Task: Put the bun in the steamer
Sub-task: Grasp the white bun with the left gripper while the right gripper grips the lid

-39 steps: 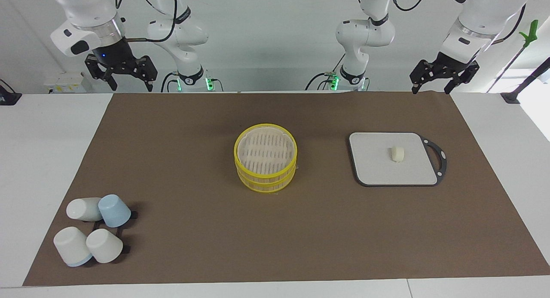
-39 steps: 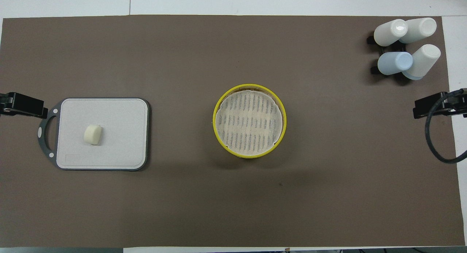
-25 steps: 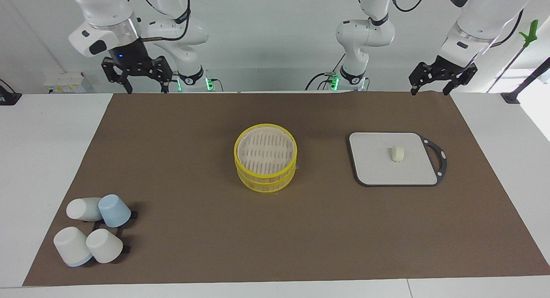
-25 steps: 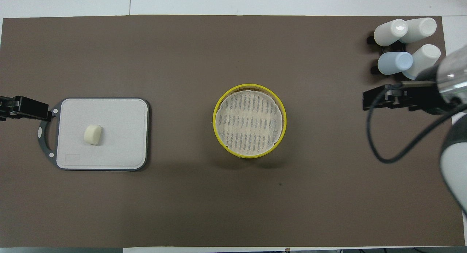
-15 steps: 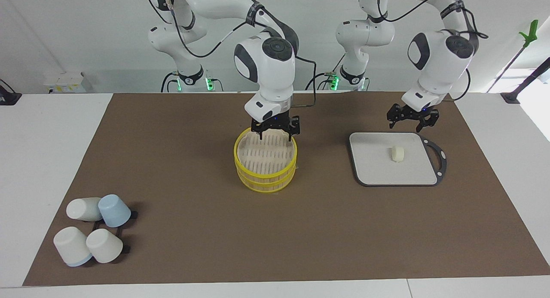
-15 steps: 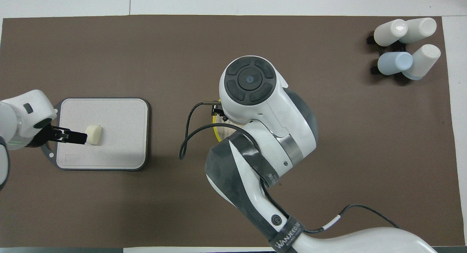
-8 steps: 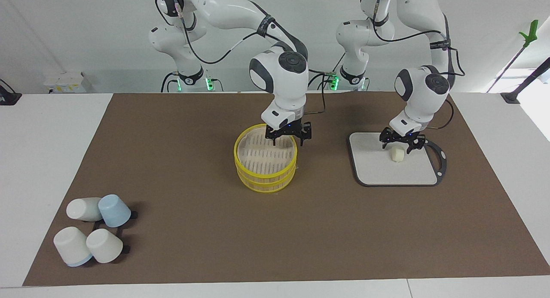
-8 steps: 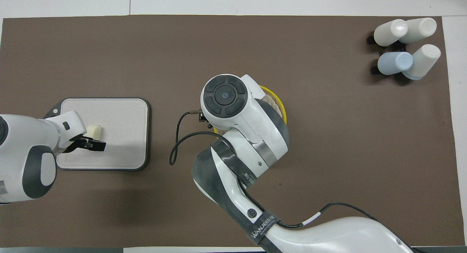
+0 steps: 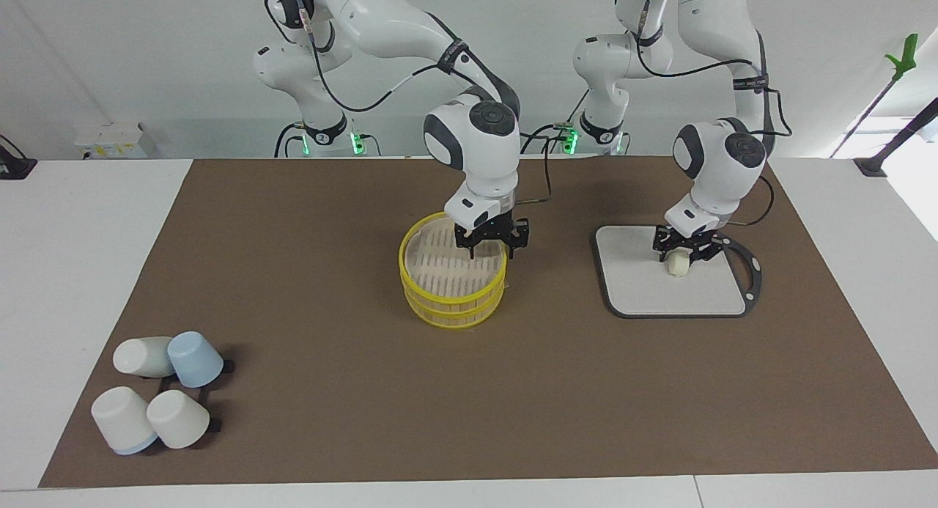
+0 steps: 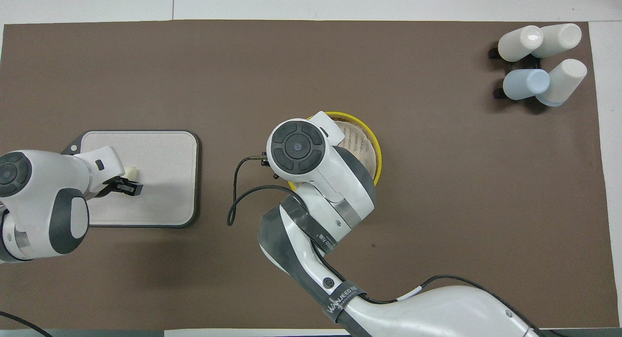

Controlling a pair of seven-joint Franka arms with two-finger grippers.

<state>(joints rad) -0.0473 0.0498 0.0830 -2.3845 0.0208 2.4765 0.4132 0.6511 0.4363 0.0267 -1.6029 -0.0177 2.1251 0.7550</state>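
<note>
The bun (image 9: 678,265), a small cream dough piece, lies on the grey board (image 9: 659,292). My left gripper (image 9: 685,253) is down right over it, its open fingers closing on either side of it. In the overhead view the bun (image 10: 130,171) peeks out beside the left gripper (image 10: 127,187). The yellow-rimmed steamer (image 9: 440,303) stands mid-table with its slatted lid (image 9: 440,259) on it. My right gripper (image 9: 489,253) is low at the lid's rim, on the side toward the left arm's end. The right wrist hides that gripper and much of the steamer (image 10: 375,154) from overhead.
The board (image 10: 165,181) has a black handle (image 9: 751,266) toward the left arm's end. Several white and blue cups (image 9: 157,398) lie on a black rack at the right arm's end, far from the robots. A brown mat (image 9: 330,420) covers the table.
Both arms swung in from their raised rest poses. The right gripper came down to the steamer lid's rim. The left gripper came down around the bun. Both grippers narrowed in the last half second.
</note>
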